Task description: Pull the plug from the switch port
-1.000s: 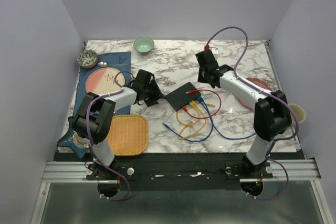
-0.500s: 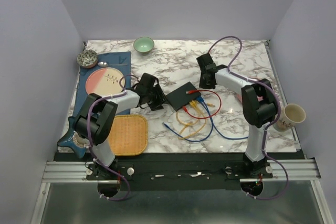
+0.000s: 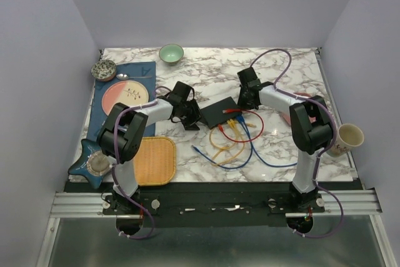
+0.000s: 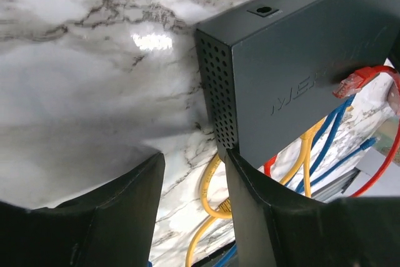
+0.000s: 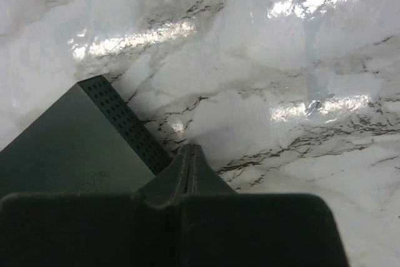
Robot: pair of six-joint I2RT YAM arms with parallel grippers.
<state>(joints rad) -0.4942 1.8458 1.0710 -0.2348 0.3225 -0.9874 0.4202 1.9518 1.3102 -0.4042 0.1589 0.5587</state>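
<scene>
The flat black switch box (image 3: 219,112) lies mid-table, with red, yellow and blue cables (image 3: 234,139) plugged into the row of ports on its near-right edge. My left gripper (image 3: 192,119) is open at the box's left corner. In the left wrist view the left gripper (image 4: 194,176) holds nothing, and its right finger (image 4: 262,204) touches the corner of the box (image 4: 312,42). A red plug (image 4: 355,82) sits in the box's edge. My right gripper (image 3: 246,102) is shut and empty at the far right corner, its tip (image 5: 189,153) beside the box (image 5: 62,148).
A pink plate (image 3: 125,96) on a blue mat, a speckled bowl (image 3: 103,70) and a green bowl (image 3: 170,54) stand at the back left. A yellow woven tray (image 3: 153,161) and a blue star dish (image 3: 84,168) are near left. A cup (image 3: 347,137) stands right.
My left gripper has moved right up to the box's left corner. My right gripper has come down and nearer to the box's far right corner.
</scene>
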